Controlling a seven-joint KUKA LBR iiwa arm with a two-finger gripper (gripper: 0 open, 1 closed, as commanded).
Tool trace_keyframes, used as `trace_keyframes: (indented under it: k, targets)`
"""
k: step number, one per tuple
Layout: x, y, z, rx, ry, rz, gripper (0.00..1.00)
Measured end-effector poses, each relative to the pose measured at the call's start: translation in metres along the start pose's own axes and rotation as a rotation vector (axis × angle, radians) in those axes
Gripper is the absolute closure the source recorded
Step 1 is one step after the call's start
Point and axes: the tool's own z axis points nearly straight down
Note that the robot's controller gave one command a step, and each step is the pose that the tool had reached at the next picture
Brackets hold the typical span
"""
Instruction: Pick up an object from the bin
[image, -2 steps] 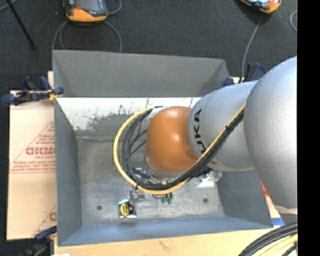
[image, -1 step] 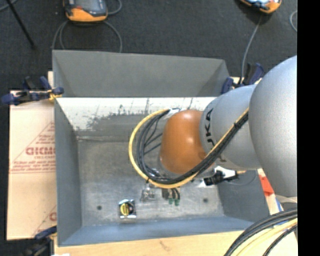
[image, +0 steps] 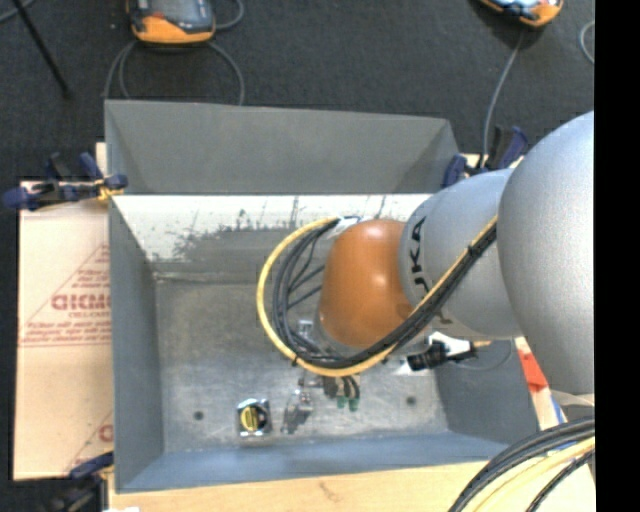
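ARM DOWN IN THE BIN, PICK NOT YET MADE. We see the arm (image: 520, 250) reach in over the right wall of the bin (image: 130, 330). Its orange cover (image: 360, 285) and looped cables (image: 275, 290) hang over the bin's middle, and the gripper (image: 300, 405) sits low at the floor, close to the near wall.

Just beside the gripper, toward the left wall and also hard by the near wall, lies a small round thing (image: 252, 417), black w/ yellow. It may be a tape measure or sim., but it's too small for us to say. It looks apart from the gripper, though only just.

We cannot tell whether the gripper is open or closed, since the wrist and cover hide most of it. We see nothing between its tips.

Our reading: the approach is done or nearly so, w/ the gripper at floor level next to the obvious candidate. Closing on it, lifting, and clearing the bin's rim are all left to do, so we'd put the job approx. a third of the way along.
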Motion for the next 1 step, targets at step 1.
trace_keyframes:
  k: [1]
  targets:
    - [-0.009, 0.0384, 0.0366, -0.001, 0.0, -0.01, 0.0]
